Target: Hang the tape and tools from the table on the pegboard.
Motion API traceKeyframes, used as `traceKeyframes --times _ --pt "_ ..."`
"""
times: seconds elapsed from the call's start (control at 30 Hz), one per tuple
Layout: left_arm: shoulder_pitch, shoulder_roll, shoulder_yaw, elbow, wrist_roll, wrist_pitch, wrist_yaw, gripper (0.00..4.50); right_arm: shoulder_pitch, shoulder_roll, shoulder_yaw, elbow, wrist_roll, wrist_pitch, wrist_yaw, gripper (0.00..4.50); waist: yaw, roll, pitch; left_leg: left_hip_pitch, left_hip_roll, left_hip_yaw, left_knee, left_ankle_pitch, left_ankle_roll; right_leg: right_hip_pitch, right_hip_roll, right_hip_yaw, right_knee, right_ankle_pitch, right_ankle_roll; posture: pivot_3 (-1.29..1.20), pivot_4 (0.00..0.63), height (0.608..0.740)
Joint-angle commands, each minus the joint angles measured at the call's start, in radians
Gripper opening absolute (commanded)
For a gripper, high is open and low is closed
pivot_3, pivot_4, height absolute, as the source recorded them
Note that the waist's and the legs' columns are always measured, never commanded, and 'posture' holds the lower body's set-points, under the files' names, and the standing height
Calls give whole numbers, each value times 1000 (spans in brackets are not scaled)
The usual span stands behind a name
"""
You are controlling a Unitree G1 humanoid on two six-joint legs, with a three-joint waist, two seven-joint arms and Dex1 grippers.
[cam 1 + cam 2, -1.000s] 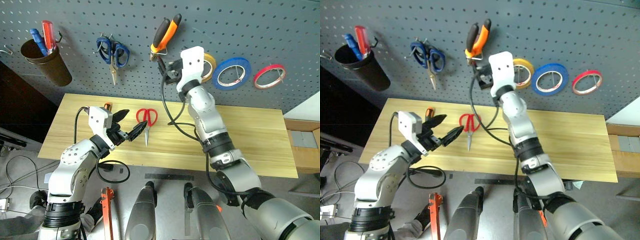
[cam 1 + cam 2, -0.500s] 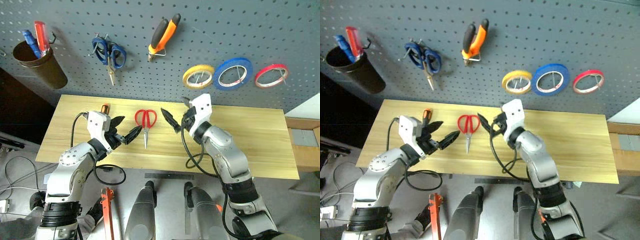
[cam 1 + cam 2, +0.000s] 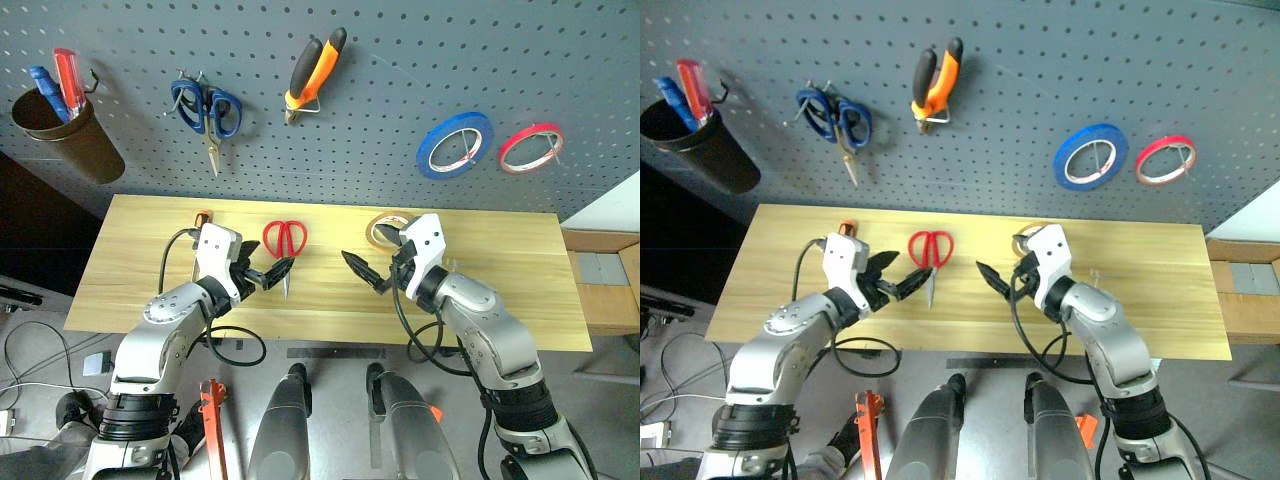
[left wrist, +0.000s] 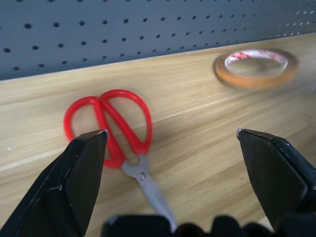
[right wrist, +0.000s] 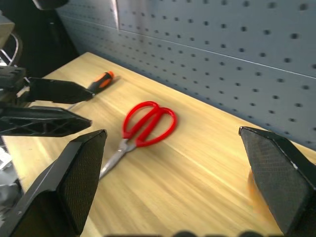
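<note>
The red-handled scissors (image 3: pixel 283 240) lie flat on the light wood table (image 3: pixel 500 300), handles toward the pegboard (image 3: pixel 400 80). My left gripper (image 3: pixel 272 270) is open just left of their blades, low over the wood, and the scissors (image 4: pixel 113 123) lie beyond and below its fingertips. My right gripper (image 3: pixel 362 270) is open to the right of the scissors (image 5: pixel 145 123), pointing at them from a short way off. On the pegboard hang the orange-and-black pliers (image 3: pixel 314 68) and the dark blue tape (image 3: pixel 424 156).
A yellow roll (image 3: pixel 383 222) lies on the table behind my right gripper. An orange-handled screwdriver (image 3: pixel 203 216) rests by the table's far edge at the left. On the pegboard hang a brown cup (image 3: pixel 65 135) of screwdrivers, blue-handled scissors (image 3: pixel 205 105) and a red roll (image 3: pixel 505 152).
My right gripper came down from the pliers on the pegboard to some way above the table. The yellow roll dropped off the pegboard onto the table. My left gripper sank a little toward the scissors.
</note>
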Motion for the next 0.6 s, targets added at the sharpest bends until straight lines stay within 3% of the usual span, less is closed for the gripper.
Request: traceKeyframes --times 0.03,0.23,0.6 --pt "5 5 0 -40 3 42 12 4500 14 -11 -10 -33 13 -16 10 4468 0 0 0 0 0 0 0 0 0 0 0 0 0 0 0 145 409 740" --pt "5 0 -3 -8 54 65 67 4500 29 -40 -8 -43 28 -10 39 4468 1 0 0 0 0 0 0 0 0 0 0 0 0 0 0 143 410 740" --pt "-2 -92 -49 -25 140 175 231 4500 48 -118 -11 -51 77 31 130 4468 2 -1 1 0 0 0 1 0 0 0 0 1 1 0 0 141 423 740"
